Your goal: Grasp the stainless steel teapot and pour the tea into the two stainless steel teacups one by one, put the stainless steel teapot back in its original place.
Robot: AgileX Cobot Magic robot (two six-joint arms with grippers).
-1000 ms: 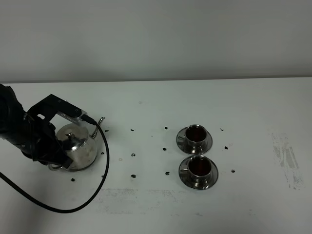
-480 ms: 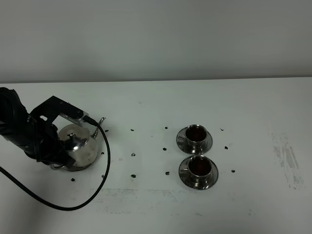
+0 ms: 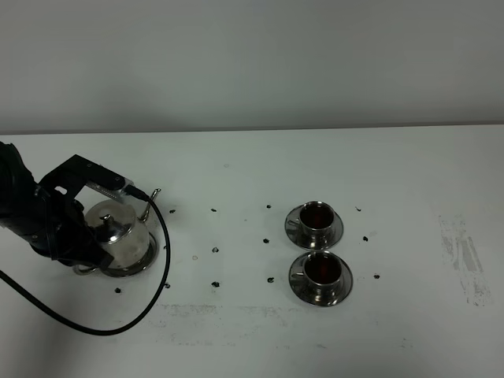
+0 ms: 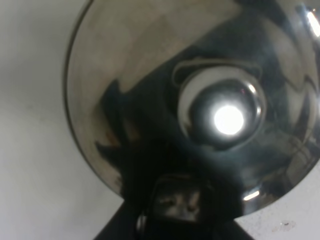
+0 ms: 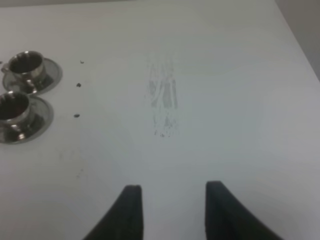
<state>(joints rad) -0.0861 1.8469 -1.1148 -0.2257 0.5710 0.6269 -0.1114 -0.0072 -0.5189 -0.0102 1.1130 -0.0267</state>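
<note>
1. The table [image 3: 236, 157]: white and bare around the pot, so I have room to set down. I judge this step to be returning the pot, and I should lower it flat until its base sits fully on the surface before letting go.
2. My left gripper [image 3: 79, 250], at the left of the high view, is clenched at the handle side of the stainless steel teapot [image 3: 120, 238]. I should loosen slowly and draw away to the left, so that I do not drag or tip the pot.
3. The teapot is upright at centre left, its spout pointing to the upper right and its lid knob [image 4: 227, 117] level. It looks down or nearly down; I cannot tell whether it touches.
4. My right gripper [image 5: 172, 210] has its fingers apart, grasping nothing, over bare table; it should stay idle.
5. The two stainless steel teacups, the far one [image 3: 316, 216] and the near one [image 3: 320, 270], stand on saucers right of centre, both dark with tea, well apart from the pot.
6. Against a second ago, pot and arm have shifted slightly leftward; the cups have not moved.
</note>
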